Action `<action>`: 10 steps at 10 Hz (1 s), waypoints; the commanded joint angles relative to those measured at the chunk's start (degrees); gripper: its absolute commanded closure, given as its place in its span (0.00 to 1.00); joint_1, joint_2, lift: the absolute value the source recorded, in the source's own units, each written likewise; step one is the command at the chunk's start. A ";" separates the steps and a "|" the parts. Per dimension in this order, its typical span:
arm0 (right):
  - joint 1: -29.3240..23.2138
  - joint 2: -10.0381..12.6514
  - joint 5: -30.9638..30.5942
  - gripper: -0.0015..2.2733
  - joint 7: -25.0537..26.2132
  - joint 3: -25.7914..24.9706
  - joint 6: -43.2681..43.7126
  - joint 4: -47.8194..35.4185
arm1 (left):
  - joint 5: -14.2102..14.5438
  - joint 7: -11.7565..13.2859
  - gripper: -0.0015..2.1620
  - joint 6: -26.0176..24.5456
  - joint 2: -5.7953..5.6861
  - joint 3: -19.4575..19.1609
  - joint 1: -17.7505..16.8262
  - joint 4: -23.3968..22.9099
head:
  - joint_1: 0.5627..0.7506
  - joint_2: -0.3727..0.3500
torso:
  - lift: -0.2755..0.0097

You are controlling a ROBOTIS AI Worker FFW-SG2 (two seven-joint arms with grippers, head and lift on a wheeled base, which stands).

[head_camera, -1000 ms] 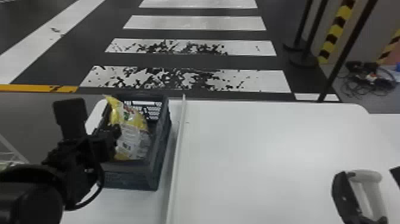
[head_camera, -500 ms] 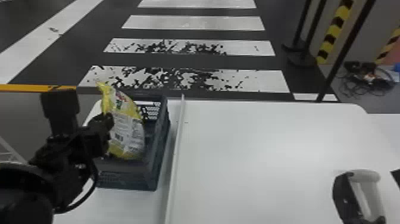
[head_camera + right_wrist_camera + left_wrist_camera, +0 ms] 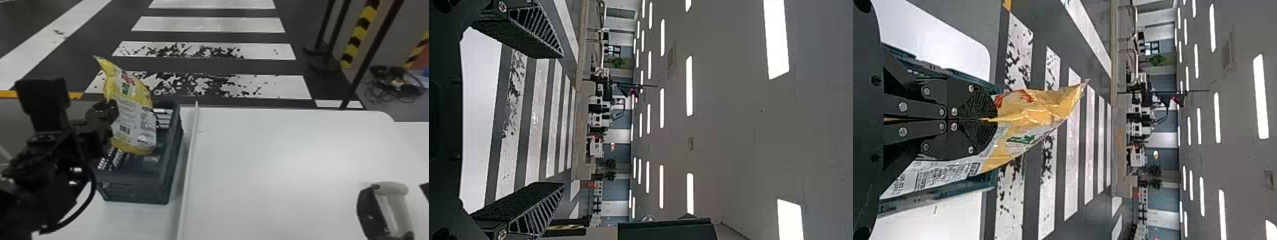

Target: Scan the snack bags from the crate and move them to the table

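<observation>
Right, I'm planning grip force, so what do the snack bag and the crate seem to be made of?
The snack bag looks like thin, slightly shiny plastic film, perhaps foil-lined: its creases catch the light. The crate looks like rigid, fairly matte plastic, judging by its straight rim and slotted walls.

Right claw (image 3: 563, 120) spread wide; white table (image 3: 478, 120), striped floor (image 3: 536, 120) between fingers (image 3: 516, 37); ceiling lights (image 3: 689, 85).

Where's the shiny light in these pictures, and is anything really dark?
Head view: a soft, pale glare on the table, while the left gripper looks nearly black; left wrist view: little bright glints along the creases of the bag; right wrist view: ceiling lights glowing plain white against a grey ceiling.
</observation>
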State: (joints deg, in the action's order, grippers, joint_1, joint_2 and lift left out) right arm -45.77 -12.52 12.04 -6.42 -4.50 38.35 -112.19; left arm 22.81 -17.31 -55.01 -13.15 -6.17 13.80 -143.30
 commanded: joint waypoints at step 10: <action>-0.55 0.13 -0.27 0.04 0.09 -0.68 4.75 1.01 | 12.08 10.99 0.97 4.42 5.42 12.58 0.53 7.51 | 0.70 0.19 | 0.63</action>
State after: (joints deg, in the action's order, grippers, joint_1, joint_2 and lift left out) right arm -46.29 -12.37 11.75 -6.33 -5.09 42.83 -111.29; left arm 34.80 -6.50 -51.10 -8.07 5.77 14.53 -137.66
